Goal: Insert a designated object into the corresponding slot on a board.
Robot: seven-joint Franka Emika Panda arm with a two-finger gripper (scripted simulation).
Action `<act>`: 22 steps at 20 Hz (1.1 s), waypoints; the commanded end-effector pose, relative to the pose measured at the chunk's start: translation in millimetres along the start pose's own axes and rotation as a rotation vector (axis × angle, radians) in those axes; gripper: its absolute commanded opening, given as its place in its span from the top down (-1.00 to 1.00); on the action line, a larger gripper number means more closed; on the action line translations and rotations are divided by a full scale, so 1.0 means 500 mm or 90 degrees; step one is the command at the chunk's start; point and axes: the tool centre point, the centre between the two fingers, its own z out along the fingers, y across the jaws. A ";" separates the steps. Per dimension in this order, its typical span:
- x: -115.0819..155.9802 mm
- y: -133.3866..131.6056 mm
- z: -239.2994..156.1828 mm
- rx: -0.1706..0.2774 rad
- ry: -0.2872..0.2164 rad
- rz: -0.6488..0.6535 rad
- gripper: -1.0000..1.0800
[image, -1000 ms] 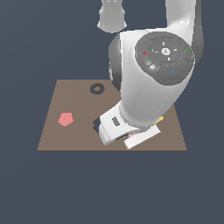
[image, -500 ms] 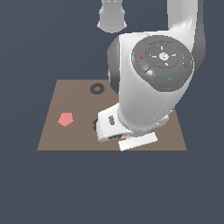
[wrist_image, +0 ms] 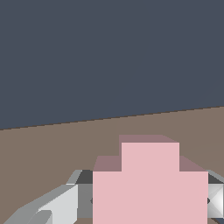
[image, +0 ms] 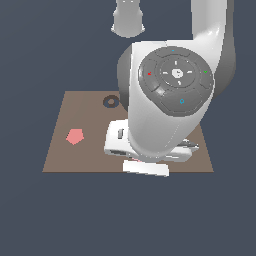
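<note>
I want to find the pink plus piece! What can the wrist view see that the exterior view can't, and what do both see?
Only the wrist view shows the pale-pink cross, close up between the tool's grey fingers. Only the exterior view shows the salmon-red pentagon, the small dark ring and the big white arm, which hides the cross there. Both show the brown board.

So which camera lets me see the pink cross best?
The wrist view: the pink cross fills the foreground, close up between the gripper fingers. In the exterior view the big white arm hides it almost completely.
</note>
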 end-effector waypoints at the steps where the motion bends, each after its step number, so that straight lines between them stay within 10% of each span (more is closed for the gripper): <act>1: 0.008 0.008 -0.002 0.000 0.000 0.069 1.00; 22: 0.024 0.097 -0.008 0.001 0.000 0.645 1.00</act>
